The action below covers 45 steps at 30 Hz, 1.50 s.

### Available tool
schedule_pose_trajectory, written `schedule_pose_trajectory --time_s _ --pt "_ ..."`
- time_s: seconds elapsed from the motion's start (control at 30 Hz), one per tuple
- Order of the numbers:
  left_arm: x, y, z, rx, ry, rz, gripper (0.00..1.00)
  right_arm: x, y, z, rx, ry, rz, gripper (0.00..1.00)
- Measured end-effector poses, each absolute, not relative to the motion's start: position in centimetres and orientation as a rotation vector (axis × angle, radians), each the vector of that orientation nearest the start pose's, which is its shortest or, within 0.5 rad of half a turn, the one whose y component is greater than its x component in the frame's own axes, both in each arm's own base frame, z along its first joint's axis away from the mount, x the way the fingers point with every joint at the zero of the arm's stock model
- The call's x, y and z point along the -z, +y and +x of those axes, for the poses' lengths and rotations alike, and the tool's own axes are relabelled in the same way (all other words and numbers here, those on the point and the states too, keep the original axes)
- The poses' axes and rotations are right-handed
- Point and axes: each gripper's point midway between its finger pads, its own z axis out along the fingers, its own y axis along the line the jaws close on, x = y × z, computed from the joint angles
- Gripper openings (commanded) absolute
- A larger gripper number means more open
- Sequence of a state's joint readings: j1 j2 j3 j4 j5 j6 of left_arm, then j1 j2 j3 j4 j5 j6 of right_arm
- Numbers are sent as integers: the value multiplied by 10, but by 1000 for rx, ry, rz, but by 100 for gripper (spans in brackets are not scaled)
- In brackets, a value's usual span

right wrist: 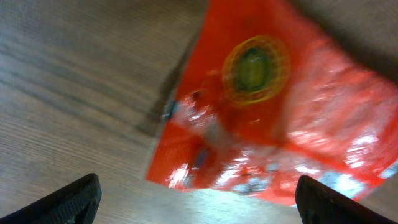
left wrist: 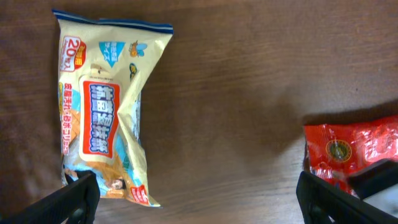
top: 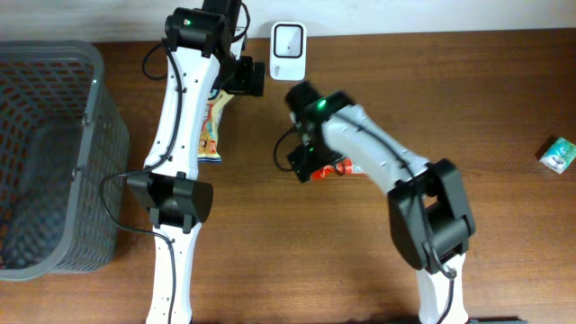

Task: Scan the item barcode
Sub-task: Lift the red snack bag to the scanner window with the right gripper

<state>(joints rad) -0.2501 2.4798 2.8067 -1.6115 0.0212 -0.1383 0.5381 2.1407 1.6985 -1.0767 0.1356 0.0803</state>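
Note:
A red snack packet (right wrist: pixel 267 112) lies flat on the wooden table, blurred in the right wrist view. My right gripper (right wrist: pixel 202 208) hangs open just above its near edge, with nothing between the fingers. In the overhead view this gripper (top: pixel 302 160) sits at the left end of the red packet (top: pixel 340 168). A cream and blue snack packet (left wrist: pixel 102 118) lies on the table, partly under my left arm. My left gripper (left wrist: pixel 202 208) is open and empty above bare table between the two packets. A white barcode scanner (top: pixel 288 51) stands at the table's back edge, near the left gripper (top: pixel 245 76).
A grey mesh basket (top: pixel 90 135) fills the left end of the table. A small green and white box (top: pixel 558 154) lies at the far right. The red packet (left wrist: pixel 354 152) also shows at the right of the left wrist view.

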Motion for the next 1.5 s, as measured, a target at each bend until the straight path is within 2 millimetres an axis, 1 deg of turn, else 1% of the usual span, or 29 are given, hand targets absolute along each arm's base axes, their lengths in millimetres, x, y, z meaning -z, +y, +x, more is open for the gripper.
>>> schedule_pose_trajectory --time_s 0.07,0.13,0.17,0.2,0.27,0.3,0.33,0.5,0.53,0.57,0.63,0.67,0.77,0.8,0.87,0.9,0.93,0.97,1.0,1.03,1.07,1.13,1.17,1.23,1.27,1.33,1.37,1.43,1.5 --pt "-175 -130 493 109 2860 164 99 -28 207 369 334 2887 -660 99" --pt "-175 -130 494 109 2858 164 99 -18 203 373 438 2813 -602 99" --pt "-175 -130 493 109 2860 164 99 -18 198 380 494 2751 -553 92" --pt "-175 -130 493 109 2859 164 99 -18 195 385 508 2725 -527 79" --pt "-175 -130 494 109 2859 164 99 -15 177 392 546 2718 -464 27" --pt "-175 -130 494 109 2859 164 99 -12 166 393 569 2731 -440 12" --pt "-175 -130 493 109 2859 164 99 -11 159 395 585 2734 -423 4" --pt "-175 -130 494 109 2858 165 99 -27 149 389 541 2875 -418 4" --pt "-175 -130 493 109 2859 164 99 -45 158 389 435 2950 -448 4" --pt "-175 -130 494 109 2858 164 99 -72 176 408 252 2932 -441 4" --pt "-175 -130 494 109 2858 164 99 -113 201 416 -269 2939 -521 4" --pt "-175 -130 493 109 2859 164 99 -120 203 415 -483 2934 -535 4" --pt "-175 -130 493 109 2859 164 99 -145 179 426 -1094 2771 -451 4" --pt "-175 -130 493 109 2859 164 99 -148 166 430 -1245 2705 -383 4" --pt "-175 -130 493 109 2860 164 99 -133 138 429 -1469 2623 -222 5" --pt "-175 -130 494 109 2858 165 99 -106 118 421 -1557 2618 -85 35" --pt "-175 -130 493 109 2859 165 99 -83 101 413 -1594 2626 28 40" --pt "-175 -130 493 109 2859 165 99 -59 72 405 -1542 2677 168 47" --pt "-175 -130 494 109 2858 165 99 -49 52 400 -1488 2718 251 55" --pt "-175 -130 494 109 2858 164 99 -39 16 391 -1382 2793 392 57" --pt "-175 -130 494 109 2858 165 99 -39 -8 378 -1314 2878 506 59" --pt "-175 -130 494 109 2858 165 99 -64 -46 379 -1110 2959 554 99" --pt "-175 -130 493 109 2859 165 99 -84 -49 383 -998 2994 487 99" --pt "-175 -130 493 109 2859 165 99 -97 -39 387 -873 3045 372 99" --pt "-175 -130 493 109 2859 165 99 -96 -19 389 -825 3081 262 88" --pt "-175 -130 493 109 2860 165 99 -88 21 398 -757 3092 20 55" --pt "-175 -130 493 109 2859 165 99 -82 26 399 -684 3114 0 55" --pt "-175 -130 493 109 2859 165 99 -58 36 399 -361 3192 93 50" --pt "-175 -130 494 109 2858 165 99 -48 45 401 -264 3192 193 50"
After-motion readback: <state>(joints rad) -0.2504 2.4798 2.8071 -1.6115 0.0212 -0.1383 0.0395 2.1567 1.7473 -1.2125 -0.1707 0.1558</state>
